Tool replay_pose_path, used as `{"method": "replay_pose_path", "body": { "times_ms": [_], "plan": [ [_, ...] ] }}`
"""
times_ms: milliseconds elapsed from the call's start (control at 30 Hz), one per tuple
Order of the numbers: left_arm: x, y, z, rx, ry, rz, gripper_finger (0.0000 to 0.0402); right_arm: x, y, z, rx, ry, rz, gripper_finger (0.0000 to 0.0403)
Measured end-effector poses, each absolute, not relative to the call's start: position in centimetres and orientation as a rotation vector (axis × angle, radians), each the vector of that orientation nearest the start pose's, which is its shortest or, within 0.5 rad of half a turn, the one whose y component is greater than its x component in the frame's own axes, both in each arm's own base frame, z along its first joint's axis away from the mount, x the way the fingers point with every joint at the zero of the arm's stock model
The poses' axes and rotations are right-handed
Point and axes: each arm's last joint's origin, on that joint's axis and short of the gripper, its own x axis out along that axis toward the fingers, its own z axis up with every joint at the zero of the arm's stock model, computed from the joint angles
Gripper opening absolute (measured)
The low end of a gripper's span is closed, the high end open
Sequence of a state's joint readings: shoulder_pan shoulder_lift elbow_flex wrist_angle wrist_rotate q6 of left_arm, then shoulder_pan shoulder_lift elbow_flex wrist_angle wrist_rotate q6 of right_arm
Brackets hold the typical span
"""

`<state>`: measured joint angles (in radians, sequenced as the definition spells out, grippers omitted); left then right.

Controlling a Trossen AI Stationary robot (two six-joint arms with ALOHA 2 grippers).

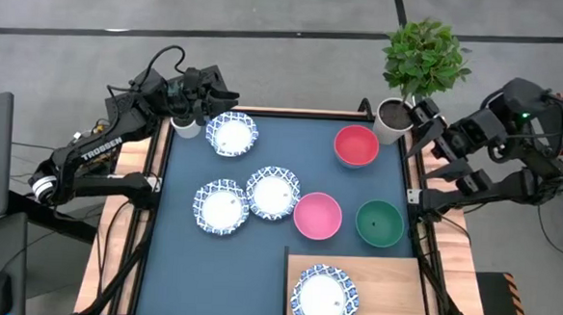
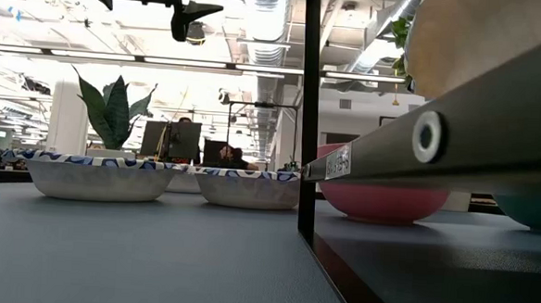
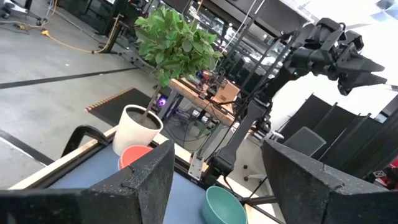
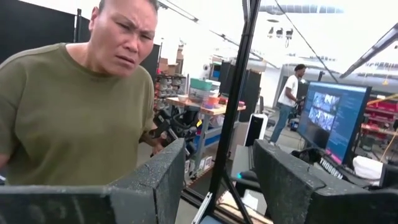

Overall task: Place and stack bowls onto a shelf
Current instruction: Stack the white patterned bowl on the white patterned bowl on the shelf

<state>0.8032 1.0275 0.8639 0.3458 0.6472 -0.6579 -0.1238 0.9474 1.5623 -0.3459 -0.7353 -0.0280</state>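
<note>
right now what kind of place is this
Probably a robotics lab in an open workshop: two arms at a blue table, exposed ceiling ducts, a monitor and cluttered workbenches behind.

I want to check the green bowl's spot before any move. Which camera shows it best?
The high view: the whole green bowl shows, upright on the blue tabletop, just beyond the shelf. The left wrist view shows only part of it, the low view only an edge, the right wrist view nothing.
</note>
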Motion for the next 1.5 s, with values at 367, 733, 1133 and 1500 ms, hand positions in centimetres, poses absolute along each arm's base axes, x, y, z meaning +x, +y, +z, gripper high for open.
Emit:
{"method": "replay_pose_path", "body": {
  "times_ms": [367, 733, 1133, 1500],
  "plan": [
    [16.8, 14.9, 36.5, -0.492, -0.178, 0.108, 0.0228, 11.7, 0.7, 53.4, -0.170, -0.282, 0.691, 0.0214],
    [16.9, 15.0, 36.1, -0.445, -0.141, 0.138, 0.0228, 11.4, 0.7, 54.1, -0.200, -0.352, 0.714, 0.0214],
    [16.9, 15.1, 35.4, -0.491, -0.088, 0.167, 0.0228, 13.0, -0.7, 51.2, 0.024, -0.032, 0.203, 0.0214],
    [16.7, 15.5, 32.7, -0.556, 0.110, 0.402, 0.0228, 15.0, -1.8, 46.4, 0.353, 0.425, -0.169, 0.0214]
  ]
}}
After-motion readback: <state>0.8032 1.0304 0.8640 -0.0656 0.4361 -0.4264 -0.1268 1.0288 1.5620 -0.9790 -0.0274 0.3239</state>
